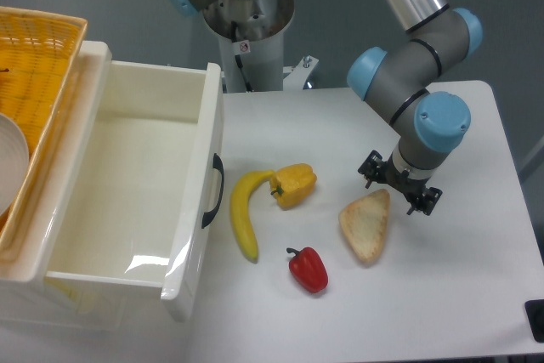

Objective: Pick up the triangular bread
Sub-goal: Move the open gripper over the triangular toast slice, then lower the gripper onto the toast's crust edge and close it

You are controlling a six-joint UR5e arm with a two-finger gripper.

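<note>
The triangular bread [367, 226] lies flat on the white table, a tan wedge with its pointed end toward the back right. My gripper [398, 190] hangs just above that pointed end, seen from above under the blue wrist joint. Its fingers are spread apart with nothing between them, and the wrist hides the fingertips in part.
A yellow bell pepper [294, 184], a banana [243, 211] and a red pepper [308, 269] lie left of the bread. A white open drawer [200, 184] takes up the left side, with a yellow basket [47, 74] to its left. The table's right edge [518, 201] is near.
</note>
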